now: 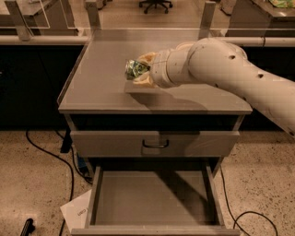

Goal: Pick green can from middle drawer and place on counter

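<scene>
The two-finger cream gripper (139,71) sat over the broad, flat grey counter (101,78) of the drawer cabinet, left of the counter's middle. Its fingers (146,58) were opening around the small, dented, shiny green can (134,69), one finger above the can and one below. The can was on its side over the counter's top, with a dark shadow on the counter right beneath it. The lower finger did not touch the counter. The thick cream arm (230,69) reached in across the counter's right edge.

The counter's surface was matt, plain and evenly grey, with thin raised edges along its sides. Just below the counter ran a dark open slot, and below that a closed grey drawer front with a dark loop handle (155,144). Lower again below the counter, the wide, shallow grey metal middle drawer (152,198) stood pulled out, its flat floor crossed by the arm's shadow.

Under and around the counter lay a speckled terrazzo floor (32,184). Black cables (50,154) trailed on it to the counter's lower left, beside a white sheet of paper (77,212). Behind the counter stood upright grey posts (93,13), and beyond them the wheeled base of an office chair (154,3).
</scene>
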Tool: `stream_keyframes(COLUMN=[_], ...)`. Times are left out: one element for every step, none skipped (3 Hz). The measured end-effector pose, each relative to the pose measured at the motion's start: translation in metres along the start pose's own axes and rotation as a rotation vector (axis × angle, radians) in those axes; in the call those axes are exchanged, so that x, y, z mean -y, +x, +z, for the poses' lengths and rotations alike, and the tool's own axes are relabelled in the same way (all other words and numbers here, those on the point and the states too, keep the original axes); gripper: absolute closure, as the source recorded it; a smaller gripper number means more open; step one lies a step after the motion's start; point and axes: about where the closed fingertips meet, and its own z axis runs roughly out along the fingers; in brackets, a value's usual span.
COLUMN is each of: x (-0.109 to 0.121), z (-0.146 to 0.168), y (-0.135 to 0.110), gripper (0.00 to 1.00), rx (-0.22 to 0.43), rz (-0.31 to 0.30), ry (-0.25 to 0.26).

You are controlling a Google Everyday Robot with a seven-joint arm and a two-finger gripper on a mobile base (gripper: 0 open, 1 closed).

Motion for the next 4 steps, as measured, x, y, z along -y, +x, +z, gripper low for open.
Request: stream_keyframes(x=[0.0000, 0.0000, -0.0001, -0.0001], z=[0.0000, 0.0000, 0.0001, 0.0001], y=[0.0000, 0.0000, -0.0001, -0.0001], gripper=[0.34, 0.11, 0.00, 0.00], rx=[0.000, 0.000, 0.000, 0.000], rz=[0.000, 0.000, 0.000, 0.000], ry=[0.000, 0.000, 0.000, 0.000])
